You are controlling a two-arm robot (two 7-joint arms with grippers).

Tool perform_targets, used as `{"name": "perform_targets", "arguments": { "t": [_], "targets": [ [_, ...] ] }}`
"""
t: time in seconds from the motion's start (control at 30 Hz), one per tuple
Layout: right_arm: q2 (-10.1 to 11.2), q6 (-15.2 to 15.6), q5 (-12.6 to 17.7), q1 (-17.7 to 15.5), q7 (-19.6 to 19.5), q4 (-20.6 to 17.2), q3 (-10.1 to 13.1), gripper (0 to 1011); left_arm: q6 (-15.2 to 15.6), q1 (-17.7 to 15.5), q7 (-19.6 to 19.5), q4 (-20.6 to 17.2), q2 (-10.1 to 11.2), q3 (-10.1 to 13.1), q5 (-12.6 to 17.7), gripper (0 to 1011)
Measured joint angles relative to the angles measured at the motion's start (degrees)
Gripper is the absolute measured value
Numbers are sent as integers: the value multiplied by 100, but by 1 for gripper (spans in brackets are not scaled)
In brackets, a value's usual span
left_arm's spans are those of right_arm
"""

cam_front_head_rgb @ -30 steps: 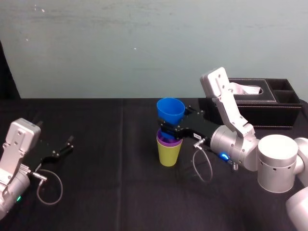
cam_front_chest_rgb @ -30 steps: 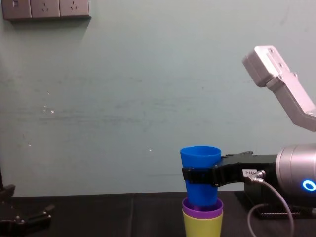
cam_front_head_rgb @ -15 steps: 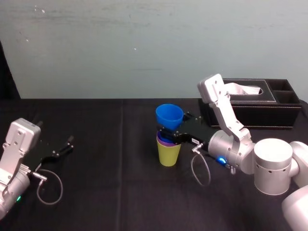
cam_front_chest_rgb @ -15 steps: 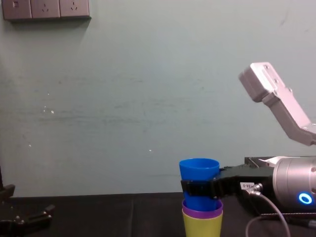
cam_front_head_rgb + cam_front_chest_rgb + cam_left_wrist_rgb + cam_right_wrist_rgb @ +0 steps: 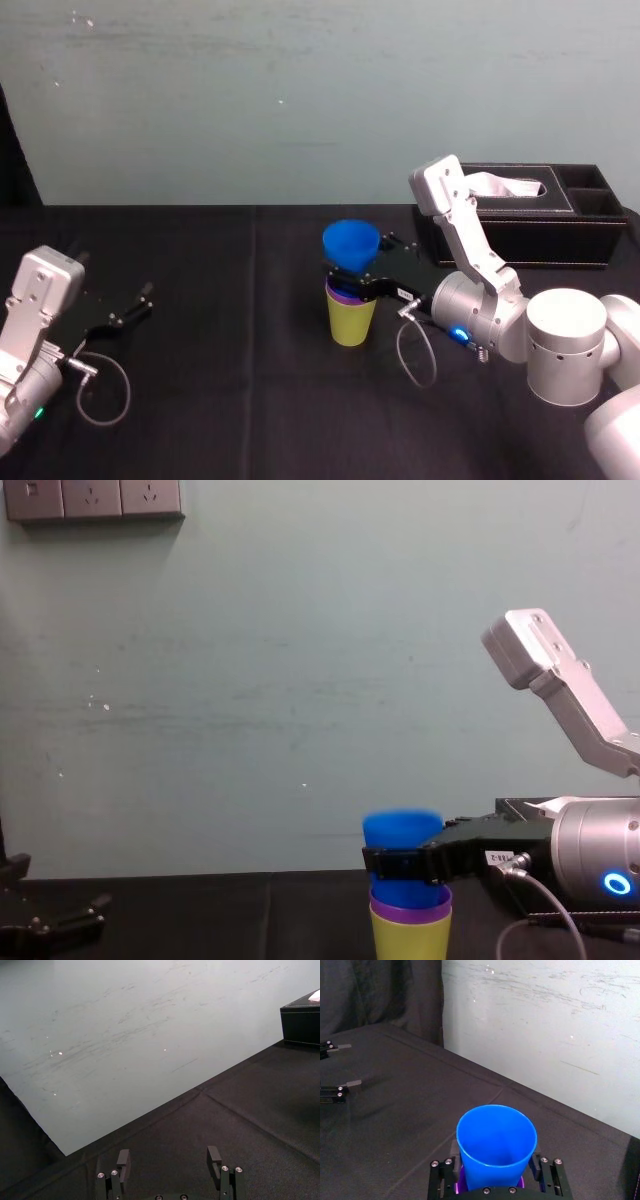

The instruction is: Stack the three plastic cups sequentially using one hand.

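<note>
Mid-frame, the right gripper (image 5: 352, 278) released the blue cup (image 5: 351, 243) upright, apparently to seat it in the purple cup (image 5: 343, 296). At lower left, the left gripper (image 5: 167, 1160) lay idle, its fingers spread.

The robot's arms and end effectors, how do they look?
Right arm and left arm: white-grey boxy links, silver cylindrical wrists. The right end effector and left end effector are black, two-fingered, each trailing a looped grey cable. The right wrist has a blue light.

cups (image 5: 350, 318) nested, box (image 5: 570, 238) behind-right
</note>
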Motion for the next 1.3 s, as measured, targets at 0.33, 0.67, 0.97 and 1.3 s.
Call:
{"name": "perform_targets", "arguments": {
  "t": [0.33,0.67,0.97,1.3],
  "targets": [
    [5,13,1,-5,0,-16,7,1000,0,0,0,0,0,0,0,1000],
    [55,-409,96,-340,-153,-426,230,1000,0,0,0,0,0,0,0,1000],
    [285,-655,191,-973,-381,-1068,575,1000,0,0,0,0,0,0,0,1000],
    [462,-1024,-196,-1982,-1039,-1647,1019,1000,0,0,0,0,0,0,0,1000]
  ]
}}
